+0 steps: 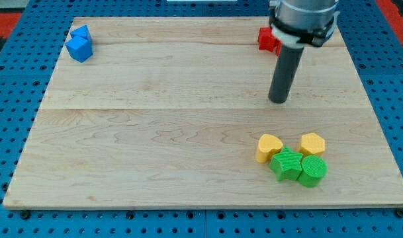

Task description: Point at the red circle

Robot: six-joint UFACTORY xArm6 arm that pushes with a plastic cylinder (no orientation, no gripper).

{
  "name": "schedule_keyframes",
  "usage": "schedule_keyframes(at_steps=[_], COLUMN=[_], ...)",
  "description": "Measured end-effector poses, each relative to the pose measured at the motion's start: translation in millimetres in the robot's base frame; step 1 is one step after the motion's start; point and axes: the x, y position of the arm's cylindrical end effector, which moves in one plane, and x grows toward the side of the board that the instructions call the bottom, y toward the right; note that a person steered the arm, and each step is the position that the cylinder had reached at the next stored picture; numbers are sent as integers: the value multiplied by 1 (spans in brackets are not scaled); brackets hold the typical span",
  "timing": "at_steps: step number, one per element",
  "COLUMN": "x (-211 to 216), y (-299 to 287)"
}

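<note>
Red circle: it could not be seen; the arm's body covered the place near the view's top right, so its position, its direction and its long axis could not be told.
Red block [268, 38]: only a part showed, at the left edge of the arm's body, near the top edge of the board; its shape could not be made out.
My tip [278, 101]: it stood on bare wood, below the red block and well apart from it, in the right half of the board.
Rod: dark and straight, almost upright, it rose from my tip into the grey arm body at the view's top.
Gripper state: the arm had no gripper; the rod grasped nothing and touched no block.
Yellow heart [268, 147]: lower right area, below my tip and apart from it, touching the green star on its upper left.
Green star [286, 164]: between the yellow heart and the green cylinder, touching both.
Green cylinder [313, 170]: rightmost of the group, just under the yellow hexagon.
Yellow hexagon [312, 143]: at the top right of the group, touching the green cylinder.
Blue blocks [79, 44]: two, pressed together in the top left corner, far from my tip.
Board [155, 145]: light wood, lying on a blue pegboard [16, 99].
</note>
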Motion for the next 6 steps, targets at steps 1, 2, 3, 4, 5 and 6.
schedule_keyframes(at_steps=[1, 2, 3, 4, 5, 6], x=[-26, -50, -70, -87, -102, -119], y=[37, 77, 97, 106, 107, 107])
